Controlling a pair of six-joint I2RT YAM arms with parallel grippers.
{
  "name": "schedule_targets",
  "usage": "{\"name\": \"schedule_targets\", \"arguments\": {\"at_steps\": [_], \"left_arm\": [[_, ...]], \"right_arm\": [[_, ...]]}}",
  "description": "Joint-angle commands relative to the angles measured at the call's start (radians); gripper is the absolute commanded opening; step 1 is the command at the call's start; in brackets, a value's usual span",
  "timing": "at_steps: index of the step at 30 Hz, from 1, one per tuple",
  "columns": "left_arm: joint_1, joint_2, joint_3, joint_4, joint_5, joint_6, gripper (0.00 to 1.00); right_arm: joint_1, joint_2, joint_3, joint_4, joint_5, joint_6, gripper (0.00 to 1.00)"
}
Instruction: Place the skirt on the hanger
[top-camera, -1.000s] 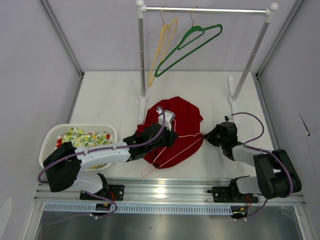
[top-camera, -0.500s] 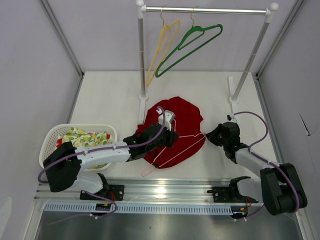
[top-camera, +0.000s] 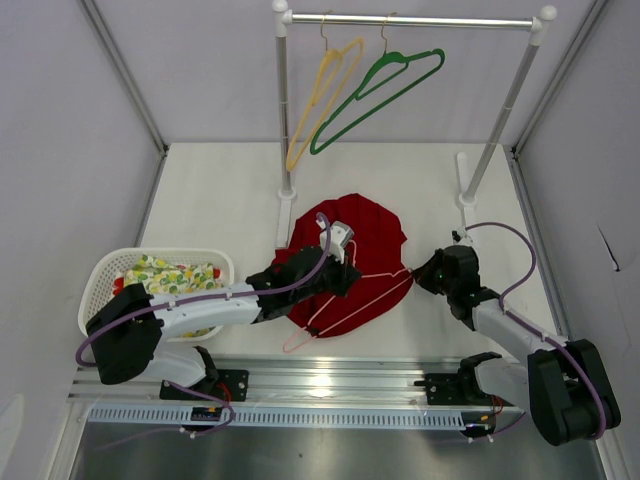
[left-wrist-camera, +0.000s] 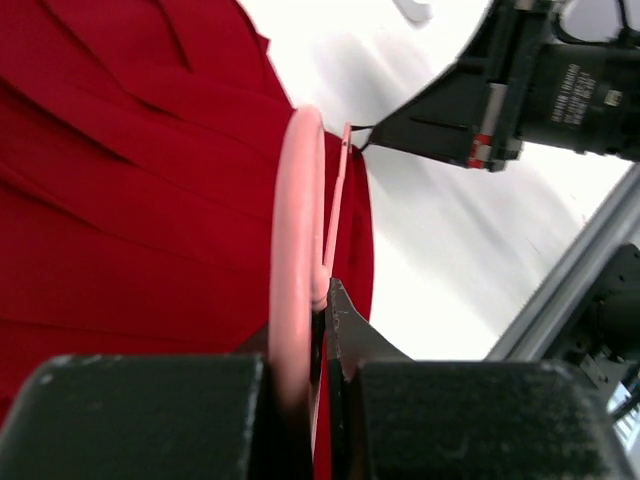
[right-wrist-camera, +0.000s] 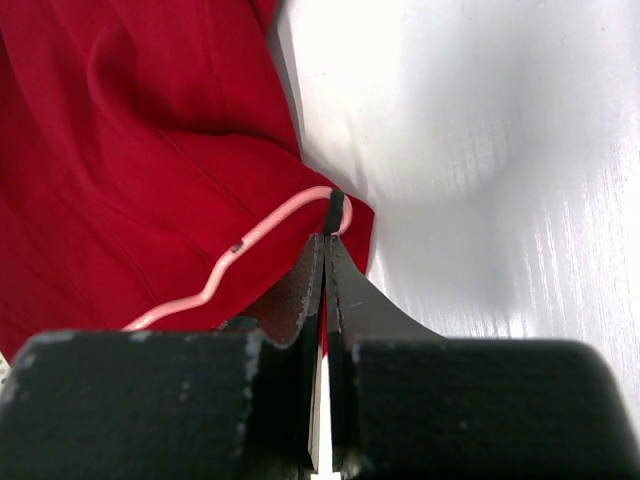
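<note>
Change over the last second: only the right arm moved. It has shifted a little, and the right gripper (top-camera: 418, 272) has barely moved, its tips still at the 3 o'clock tip of the pink hanger (top-camera: 380, 271). Left arm, skirt and hanger have barely shifted.

Now:
- The red skirt (top-camera: 365, 235) lies flat at table centre, just at 6 o'clock of the rack's left post. The hanger lies on top of its 5 o'clock half, one end pointing to 7 o'clock and past the hem.
- The left gripper (left-wrist-camera: 318, 320) is clamped on the hanger wire (left-wrist-camera: 298, 220). The pink bar runs straight into the closed jaws, with skirt fabric (left-wrist-camera: 130, 200) underneath.
- The right gripper (right-wrist-camera: 325, 245) is fully closed, tips right at the bend of the hanger end (right-wrist-camera: 260, 232), where the skirt (right-wrist-camera: 150, 150) hem meets bare table (right-wrist-camera: 480, 150). I can't tell whether it has pinched hem, wire or nothing; the tips hide the contact.
- The yellow hanger (top-camera: 322, 100) and green hanger (top-camera: 385, 85) hang on the rack at 12 o'clock. The basket (top-camera: 100, 270) with the floral cloth sits at 9 o'clock. None of these is involved.

Read: the skirt's black loops are already around the hanger's ends. The hanger now has one arm at its hook and one at an end, so I'd say this is part of working the fabric onto the wire. Main risk is the shut right claw nudging the hanger tip sideways rather than getting any hem.
</note>
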Motion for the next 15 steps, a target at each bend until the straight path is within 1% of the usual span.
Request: {"name": "schedule_targets", "arguments": {"at_steps": [1,6,8,15], "left_arm": [[0.006,0.012,-0.016,-0.014,0.099,0.044,0.0],[0.006,0.012,-0.019,-0.017,0.17,0.056,0.0],[0.006,0.018,-0.013,-0.02,0.176,0.059,0.0],[0.006,0.038,-0.007,0.026,0.236,0.041,0.0]], "right_arm": [[0.01,-0.007,0.06,0.002,0.033,-0.027,0.0],[0.01,-0.001,0.083,-0.008,0.036,-0.036,0.0],[0.015,-0.001,0.093,-0.011,0.035,-0.038,0.0],[0.035,-0.015,0.103,-0.034,0.041,-0.047,0.0]]}}
